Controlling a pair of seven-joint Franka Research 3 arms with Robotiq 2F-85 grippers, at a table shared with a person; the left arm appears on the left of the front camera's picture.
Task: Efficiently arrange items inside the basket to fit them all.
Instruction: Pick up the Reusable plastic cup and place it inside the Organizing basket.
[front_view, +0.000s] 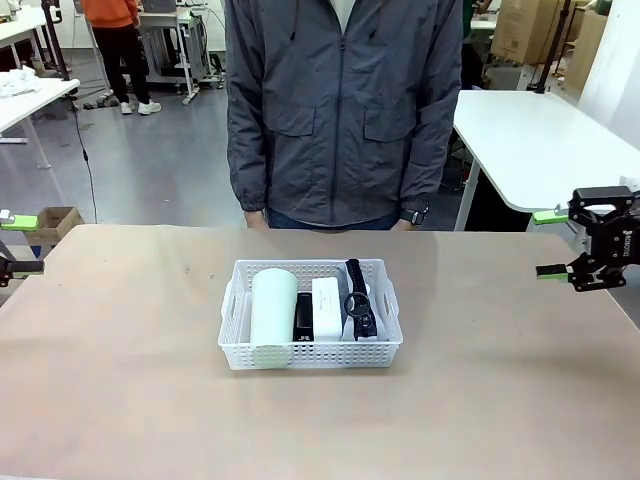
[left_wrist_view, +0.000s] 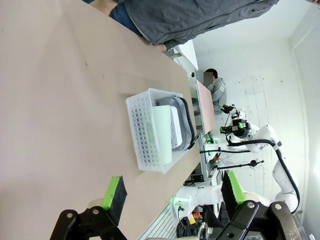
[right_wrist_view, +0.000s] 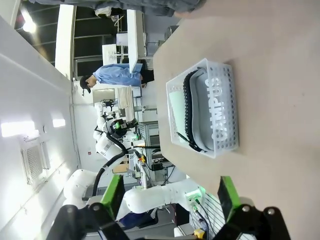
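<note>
- Your basket (front_view: 311, 355) sits near the middle of the brown surface (front_view: 120, 380), long side toward you, with bare surface all around it.
- Inside it, from your left: the pale green cup (front_view: 273, 315) lying on its side, the black stapler (front_view: 303, 317), the white box (front_view: 326, 310), then the grey pouch (right_wrist_view: 212, 112) standing on edge against the right wall, its black strap (front_view: 356, 295) looped on top.
- The four pieces fill the floor of the basket side by side; hardly any gap shows between them.
- Your right gripper (front_view: 549, 243) hangs off the surface's right edge, jaws spread wide and holding nothing.
- Your left gripper (left_wrist_view: 172, 192) is well apart from the basket on the left side, jaws likewise released and bare.
- A person in a grey jacket (front_view: 340, 110) stands at the far edge, hands (front_view: 256, 219) at that edge, clear of the basket.
</note>
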